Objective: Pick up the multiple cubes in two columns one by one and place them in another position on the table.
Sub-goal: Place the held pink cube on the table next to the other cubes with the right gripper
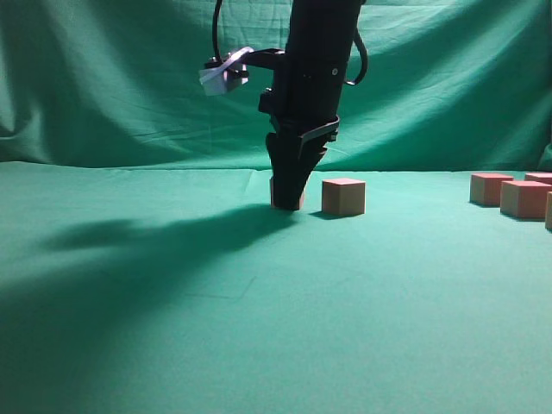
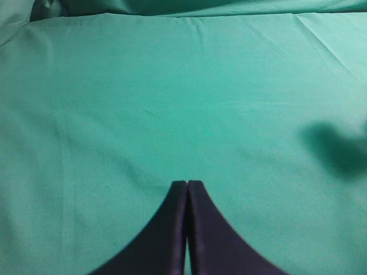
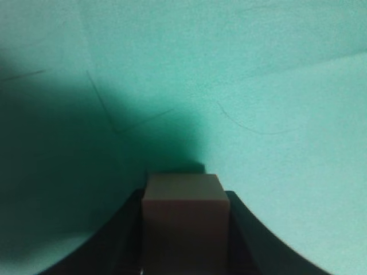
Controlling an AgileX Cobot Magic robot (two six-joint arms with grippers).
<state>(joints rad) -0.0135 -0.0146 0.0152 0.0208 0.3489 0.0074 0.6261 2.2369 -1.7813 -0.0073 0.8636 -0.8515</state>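
The left tool (image 2: 187,192) hangs over the bare green counter (image 2: 172,103), its two dark fingers (image 2: 166,229) pressed together, a blurry shadow (image 2: 338,152) off right.

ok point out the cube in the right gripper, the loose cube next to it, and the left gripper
gripped cube (image 3: 182,220), right wrist view, its front face
loose cube (image 1: 343,197), exterior view, its front face
left gripper (image 2: 187,189), left wrist view, between its shut fingertips

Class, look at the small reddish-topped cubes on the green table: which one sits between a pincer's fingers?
The small reddish-topped cube inside the right pincer, left of the lone free cube; the other cubes sit untouched far right.
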